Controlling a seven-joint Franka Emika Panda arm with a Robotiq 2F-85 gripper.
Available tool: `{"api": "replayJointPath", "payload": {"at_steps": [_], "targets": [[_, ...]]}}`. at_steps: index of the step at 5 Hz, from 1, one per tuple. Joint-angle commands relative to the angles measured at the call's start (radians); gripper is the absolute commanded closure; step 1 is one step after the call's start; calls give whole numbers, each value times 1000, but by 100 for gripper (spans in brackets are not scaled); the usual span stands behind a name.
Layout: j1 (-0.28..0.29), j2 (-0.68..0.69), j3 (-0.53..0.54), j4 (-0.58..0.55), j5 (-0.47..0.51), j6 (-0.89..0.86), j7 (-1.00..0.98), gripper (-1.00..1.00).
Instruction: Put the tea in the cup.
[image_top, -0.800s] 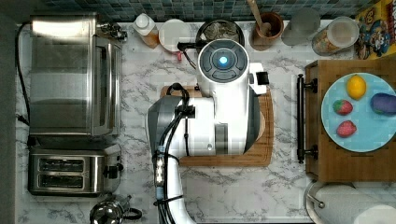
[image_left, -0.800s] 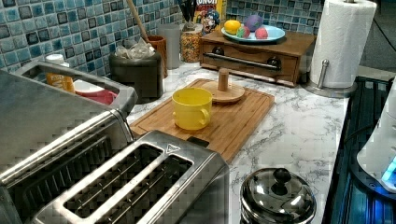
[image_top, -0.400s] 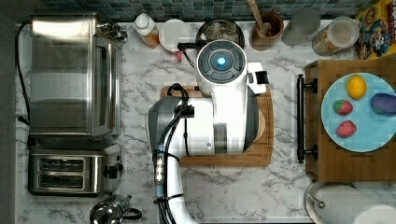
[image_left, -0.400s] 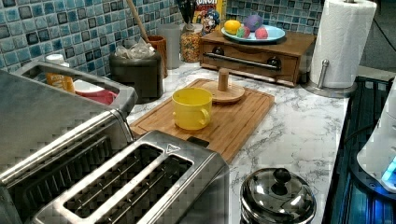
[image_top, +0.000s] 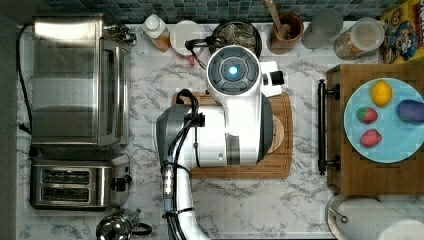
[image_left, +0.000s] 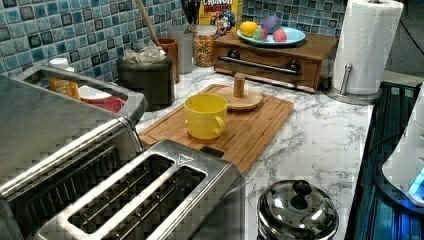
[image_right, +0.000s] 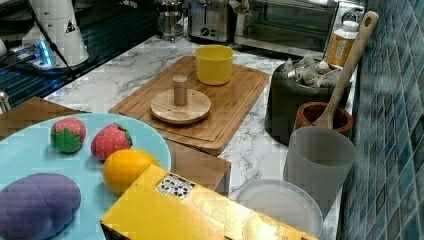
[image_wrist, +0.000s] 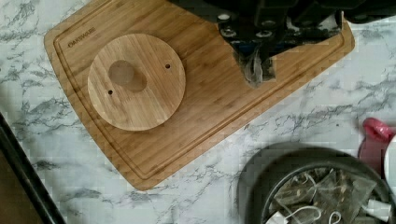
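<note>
Gripper: the gripper (image_wrist: 254, 58) is shut and empty; it is hanging over the cutting board (image_wrist: 210, 112), near the board's edge that faces the canister.
Tea: the sachets (image_wrist: 322, 191) are lying in the dark canister (image_wrist: 252, 186) by the tiled back edge of the tabletop.
Cup: the white cup (image_top: 184, 35) with the red handle is standing at the back edge of the tabletop, just beside the canister and off the board.
Risk: only a small part of a sachet may get clamped, so it may be slipping out on the way and landing on the marble; the yellow mug (image_left: 205, 116) on the board is sitting closer and could be taken for the target; the cup is crowded by the canister, so a low approach could be knocking either.
Writing: the cereal box (image_left: 217, 10) is showing "CRUNCH"; the board is carrying a burnt-in maker's mark near one corner, too faint to read with confidence.
</note>
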Motion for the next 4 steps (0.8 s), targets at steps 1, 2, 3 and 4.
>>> {"api": "replayJointPath", "payload": {"at_steps": [1,2,3,4], "targets": [[59,-11,87,-109,22,-53,-199,100],[51,0,109,-127,17,-45,-212,100],[43,8,124,-158,-2,5,-187,100],[52,45,124,-145,-14,-7,-169,100]]}}
